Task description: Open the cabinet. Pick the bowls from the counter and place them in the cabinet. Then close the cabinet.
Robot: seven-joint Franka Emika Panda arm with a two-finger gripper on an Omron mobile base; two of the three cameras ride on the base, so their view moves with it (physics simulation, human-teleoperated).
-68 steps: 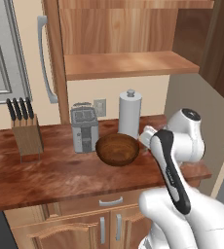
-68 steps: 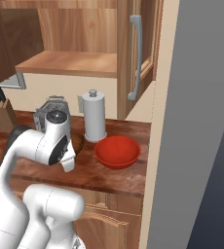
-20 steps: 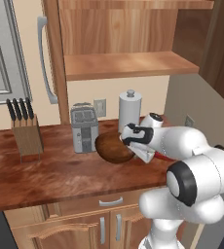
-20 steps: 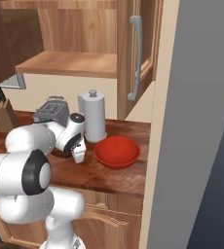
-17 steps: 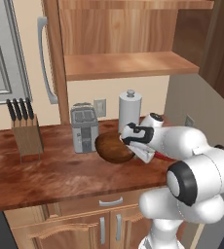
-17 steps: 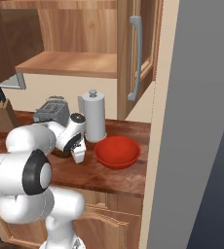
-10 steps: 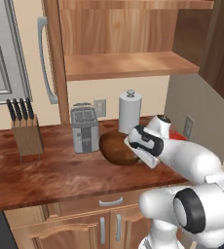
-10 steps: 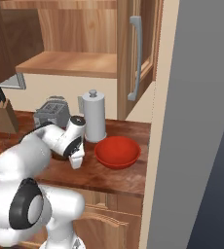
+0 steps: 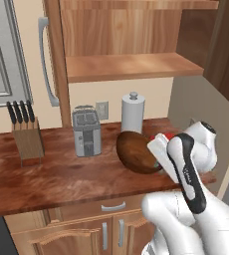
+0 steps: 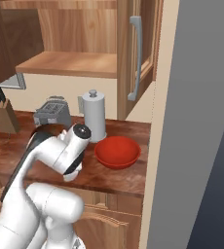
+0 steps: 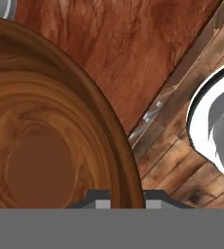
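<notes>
Now gripper [image 11: 126,202] clamped on wooden bowl [image 9: 136,152] rim, bowl tilted above counter [image 9: 47,174], cabinet [image 9: 131,64] open.

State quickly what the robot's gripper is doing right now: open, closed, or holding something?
Gripper: closed on the rim of the brown bowl, which is tilted and lifted off the counter.

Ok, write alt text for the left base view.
The robot's gripper is shut on the rim of a dark wooden bowl, tipped on edge above the counter. Behind stand a toaster, paper towel holder and knife block, below the open cabinet.
</notes>
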